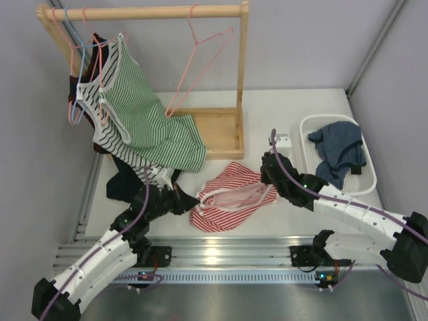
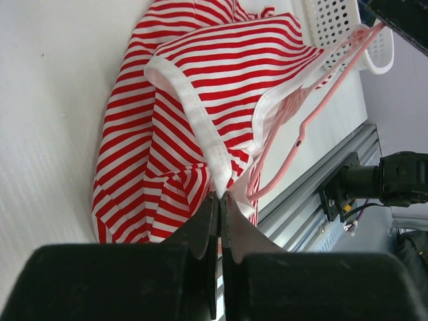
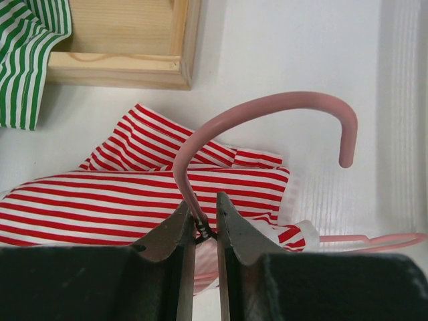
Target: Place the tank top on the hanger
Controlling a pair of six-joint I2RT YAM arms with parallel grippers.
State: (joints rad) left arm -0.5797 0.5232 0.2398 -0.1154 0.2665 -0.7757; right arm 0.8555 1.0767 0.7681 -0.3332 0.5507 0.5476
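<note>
The red-and-white striped tank top [image 1: 224, 200] lies crumpled on the white table between the two arms. A pink wire hanger [image 1: 242, 194] lies partly inside it. My left gripper [image 1: 192, 200] is at the top's left edge, shut on its white trim [image 2: 212, 157]; the hanger's wire [image 2: 301, 127] shows beyond the cloth. My right gripper [image 1: 269, 182] is at the top's right side, shut on the hanger's twisted neck [image 3: 200, 224], just below the hook [image 3: 267, 107]. The tank top [image 3: 120, 200] lies under the neck.
A wooden rack [image 1: 214, 130] stands at the back with a green-and-white striped top [image 1: 144, 114], a spare pink hanger [image 1: 200, 53] and a light blue hanger [image 1: 81, 60]. A white basket [image 1: 309, 130] holds a dark blue garment [image 1: 338, 150]. Dark clothes [image 1: 124, 177] lie at the left.
</note>
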